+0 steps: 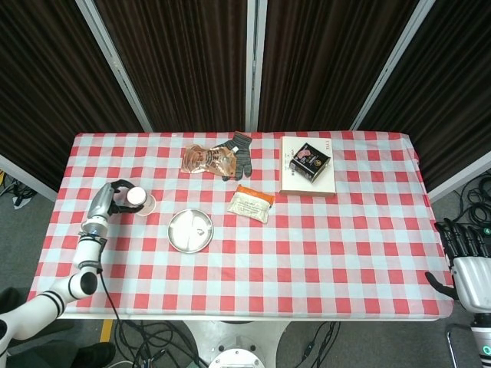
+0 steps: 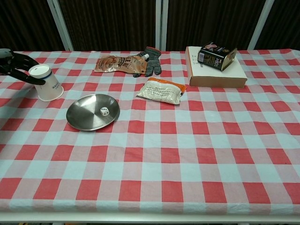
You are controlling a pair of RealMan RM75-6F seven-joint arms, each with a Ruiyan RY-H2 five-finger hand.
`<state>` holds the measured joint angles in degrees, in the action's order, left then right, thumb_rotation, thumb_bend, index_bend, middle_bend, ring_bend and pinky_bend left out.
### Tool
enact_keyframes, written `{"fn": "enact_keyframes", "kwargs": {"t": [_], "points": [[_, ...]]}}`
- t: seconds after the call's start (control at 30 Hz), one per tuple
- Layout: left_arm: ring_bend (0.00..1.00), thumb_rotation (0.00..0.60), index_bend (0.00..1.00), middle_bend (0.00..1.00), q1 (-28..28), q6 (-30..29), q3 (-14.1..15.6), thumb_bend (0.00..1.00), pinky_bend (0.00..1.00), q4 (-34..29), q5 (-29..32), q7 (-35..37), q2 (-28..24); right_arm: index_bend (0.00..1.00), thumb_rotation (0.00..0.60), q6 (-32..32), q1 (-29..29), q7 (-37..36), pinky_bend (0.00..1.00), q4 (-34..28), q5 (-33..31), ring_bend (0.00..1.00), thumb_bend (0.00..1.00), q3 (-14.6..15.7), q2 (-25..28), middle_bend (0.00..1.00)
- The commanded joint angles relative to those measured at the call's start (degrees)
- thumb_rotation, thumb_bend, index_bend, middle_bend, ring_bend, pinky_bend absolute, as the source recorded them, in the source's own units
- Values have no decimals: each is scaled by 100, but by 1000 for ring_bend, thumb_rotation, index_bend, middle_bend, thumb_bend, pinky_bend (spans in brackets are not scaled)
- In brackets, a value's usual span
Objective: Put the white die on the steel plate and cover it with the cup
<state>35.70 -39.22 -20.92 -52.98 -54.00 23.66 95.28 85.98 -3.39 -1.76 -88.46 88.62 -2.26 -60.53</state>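
I am looking down on a bench covered in a red-and-white checked cloth. The white die [image 2: 105, 111] is already lying inside the steel plate [image 2: 79, 117], a little right of the plate's centre, so the covering step is what remains.

The paper cup [image 2: 47, 83] is standing upside down, tilted slightly, just left of and behind the plate — white, with a blue band near its upturned base. My left hand [image 1: 108, 202] is reaching in from the left edge, and its fingers [image 2: 29, 63] are curling around the upper part of the cup; from these views I cannot tell whether they are pressing on it or only touching. My right hand [image 1: 464, 258] is hanging beyond the bench's right edge, fingers apart and holding nothing.

I am judging the cup to be very light, thin-walled and easy to crush or tip — so a gentle hold around its stiffer closed end looks safest, away from the soft open rim.

Farther back a grey glove [image 1: 241, 153], two snack packets and a boxed book are lying, well apart from the plate.
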Motion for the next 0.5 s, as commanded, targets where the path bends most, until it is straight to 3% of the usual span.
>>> {"fn": "enact_keyframes", "kwargs": {"t": [0.03, 0.2, 0.33, 0.5], "points": [[229, 600, 540, 460, -28, -139, -13, 163, 244, -51, -113, 27, 14, 31, 600, -4, 0, -13, 0, 18, 1, 0, 113, 3, -7, 0], [229, 600, 541, 462, -117, -407, 15, 164, 244, -614, -440, 87, -220, 31, 600, -7, -13, -38, 0, 38, 18, 0, 112, -2, -12, 0], [230, 600, 541, 461, -180, -593, 129, 165, 245, -1325, -815, 100, -463, 31, 600, -35, -26, -45, 0, 45, 11, 0, 113, -3, -21, 0], [229, 600, 541, 461, -124, -612, 318, 165, 244, -1779, -1113, 5, -498, 31, 600, -63, -32, -73, 0, 76, -13, 0, 113, -4, -28, 0]]}}
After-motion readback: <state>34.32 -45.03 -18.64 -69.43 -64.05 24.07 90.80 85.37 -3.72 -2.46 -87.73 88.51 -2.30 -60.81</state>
